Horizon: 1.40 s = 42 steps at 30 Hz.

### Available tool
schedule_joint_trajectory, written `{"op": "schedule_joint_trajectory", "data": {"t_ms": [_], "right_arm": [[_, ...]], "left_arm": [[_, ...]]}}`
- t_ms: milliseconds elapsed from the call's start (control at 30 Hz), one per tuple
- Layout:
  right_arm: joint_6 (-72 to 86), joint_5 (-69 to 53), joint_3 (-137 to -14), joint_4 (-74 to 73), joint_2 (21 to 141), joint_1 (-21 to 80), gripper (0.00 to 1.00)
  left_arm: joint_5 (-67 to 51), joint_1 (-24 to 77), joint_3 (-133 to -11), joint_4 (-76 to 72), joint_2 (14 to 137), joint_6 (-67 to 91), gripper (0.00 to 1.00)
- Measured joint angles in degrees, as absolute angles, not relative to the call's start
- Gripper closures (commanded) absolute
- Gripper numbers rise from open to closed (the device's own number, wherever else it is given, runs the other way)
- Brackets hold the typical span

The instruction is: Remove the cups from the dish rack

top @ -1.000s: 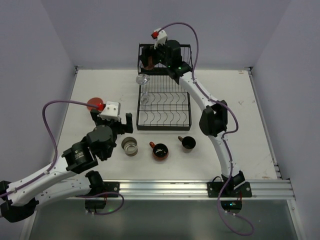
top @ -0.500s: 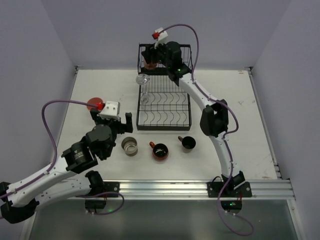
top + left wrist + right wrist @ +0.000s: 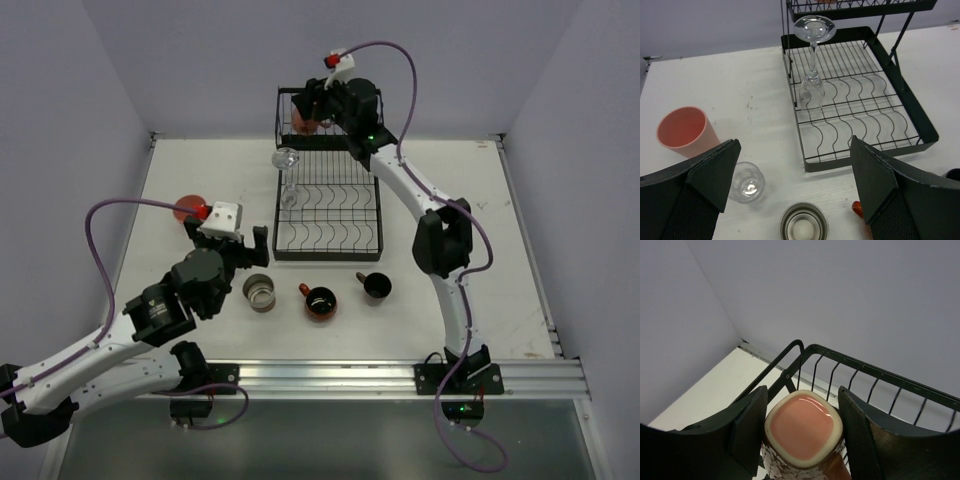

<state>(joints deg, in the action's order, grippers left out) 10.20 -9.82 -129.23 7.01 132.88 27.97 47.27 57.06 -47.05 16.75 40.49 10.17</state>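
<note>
My right gripper (image 3: 802, 412) is shut on the white-and-brown cup (image 3: 800, 437). The cup's pink glazed base faces the wrist camera, and it sits at the left corner of the dish rack's raised tier (image 3: 875, 372). In the top view this cup (image 3: 304, 123) shows at the raised tier (image 3: 330, 92). A clear stemmed glass (image 3: 287, 176) stands upside down on the flat tier (image 3: 330, 254). My left gripper (image 3: 794, 165) is open and empty above the table. It hangs over a steel cup (image 3: 804, 230) and a clear glass (image 3: 747, 182).
A salmon tumbler (image 3: 686, 132) stands on the table left of the rack. An orange-red handled cup (image 3: 320, 302) and a dark brown mug (image 3: 376, 286) stand in front of the rack. The steel cup (image 3: 259, 293) is beside them. Walls close in behind the rack.
My right gripper has moved up and a little to the right with the white-and-brown cup between its fingers. The left arm has not moved.
</note>
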Motion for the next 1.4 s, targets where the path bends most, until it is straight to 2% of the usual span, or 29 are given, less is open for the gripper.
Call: {"op": "schedule_joint_trajectory", "data": {"t_ms": [233, 500, 600, 800, 1000, 1100, 1133, 1200, 1333, 1400], "right_arm": [[22.2, -10.7, -124.2, 9.9, 126.2, 23.0, 0.88], [39.6, -14.3, -122.9, 12.9, 122.7, 15.0, 0.88], [45.0, -16.1, -115.8, 14.8, 117.8, 13.7, 0.88], [54.1, -21.5, -99.6, 20.4, 105.7, 12.6, 0.88], [60.9, -25.9, -88.4, 29.0, 96.7, 11.5, 0.88], [63.3, -27.5, -85.2, 32.3, 94.7, 11.2, 0.88], [63.9, -28.1, -84.4, 33.1, 94.4, 11.2, 0.88], [64.9, -28.5, -83.0, 34.5, 94.0, 11.1, 0.88], [66.5, -29.6, -79.0, 36.3, 93.1, 11.1, 0.88], [67.5, -29.6, -77.1, 37.3, 92.7, 11.1, 0.88]], "left_arm": [[40.4, 57.0, -48.3, 8.8, 45.6, 14.4, 0.03], [28.1, 56.0, -52.8, -8.4, 60.0, 21.4, 0.08], [20.4, 51.9, -58.4, -12.5, 66.8, 26.1, 0.00], [8.1, 42.0, -66.7, -19.6, 75.9, 36.0, 0.00], [1.4, 40.2, -71.3, -22.4, 81.5, 42.0, 0.02], [-1.3, 40.0, -73.0, -23.2, 83.6, 44.2, 0.05], [-2.0, 39.9, -73.6, -23.4, 84.2, 44.8, 0.10], [-3.3, 39.8, -74.0, -24.5, 85.1, 45.9, 0.13], [-5.3, 39.7, -74.0, -26.9, 86.0, 47.4, 0.30], [-6.3, 39.7, -74.0, -28.1, 86.4, 47.7, 0.35]]}}
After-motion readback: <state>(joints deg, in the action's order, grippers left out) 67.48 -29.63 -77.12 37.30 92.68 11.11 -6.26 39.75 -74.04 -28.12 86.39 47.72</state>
